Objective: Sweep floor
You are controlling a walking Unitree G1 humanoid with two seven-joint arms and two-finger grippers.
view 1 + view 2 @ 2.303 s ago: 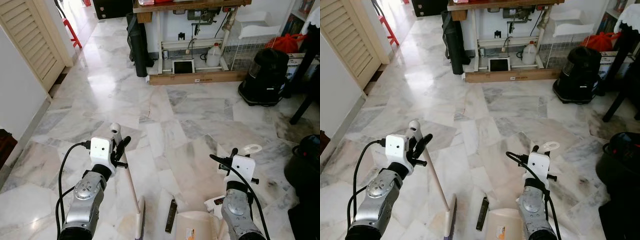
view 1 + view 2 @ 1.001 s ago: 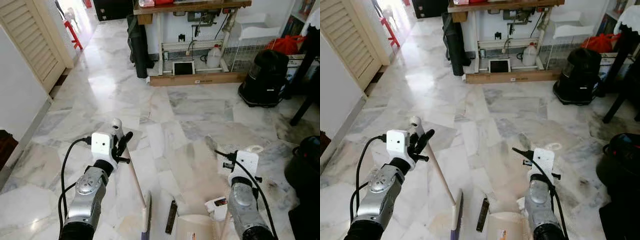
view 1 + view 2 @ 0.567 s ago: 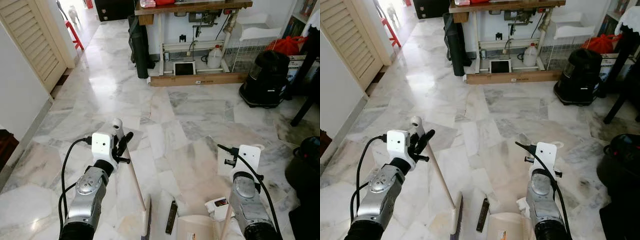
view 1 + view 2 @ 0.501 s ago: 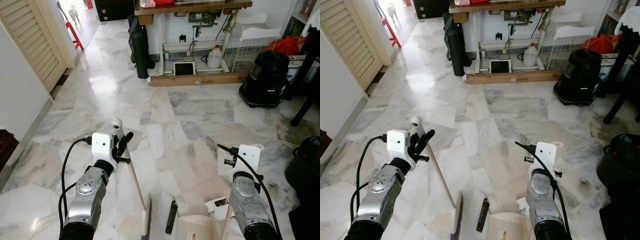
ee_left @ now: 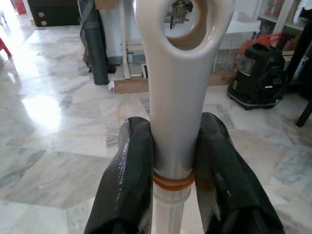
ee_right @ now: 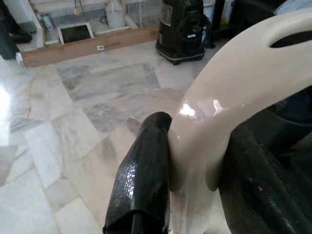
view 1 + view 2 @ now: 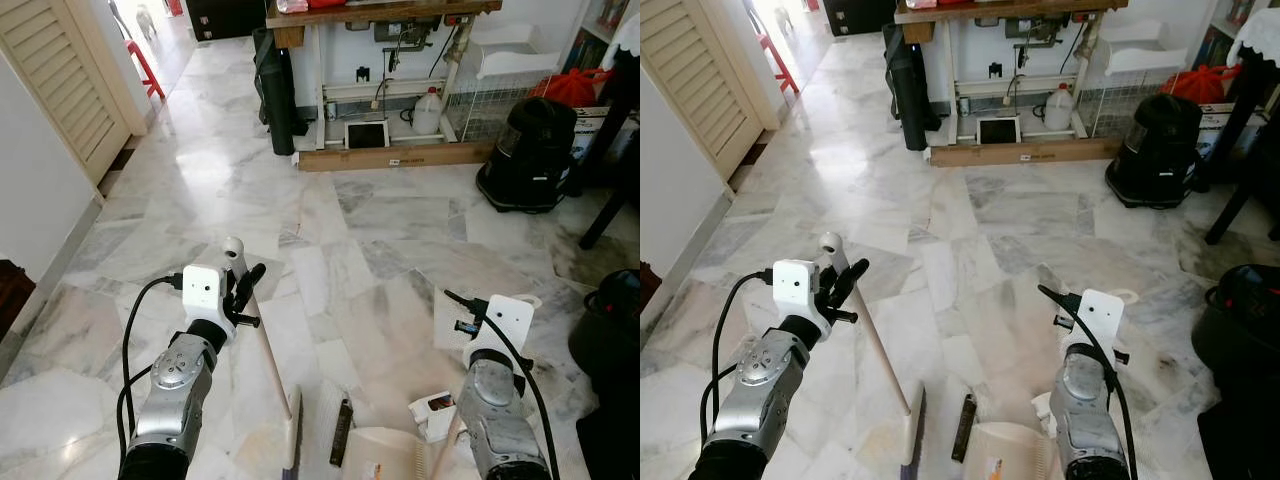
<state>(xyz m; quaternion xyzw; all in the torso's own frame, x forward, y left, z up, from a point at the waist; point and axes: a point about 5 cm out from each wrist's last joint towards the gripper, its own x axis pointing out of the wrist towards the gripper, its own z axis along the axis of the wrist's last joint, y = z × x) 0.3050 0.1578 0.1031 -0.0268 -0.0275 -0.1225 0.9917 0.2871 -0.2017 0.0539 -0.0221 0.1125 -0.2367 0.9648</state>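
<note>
Left wrist view: the left gripper [image 5: 173,161] clamps the broom handle [image 5: 174,97] between its fingers; the right gripper [image 6: 195,170] grips the dustpan handle [image 6: 234,87]. Mid-sweep, I judge: next, drag the broom head [image 7: 291,432], below the left fingers, toward the dustpan [image 7: 385,455].

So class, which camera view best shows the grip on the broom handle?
The left wrist view: both fingers of the left tool clamp the broom handle up close. Both eye views show it small and from behind.
</note>
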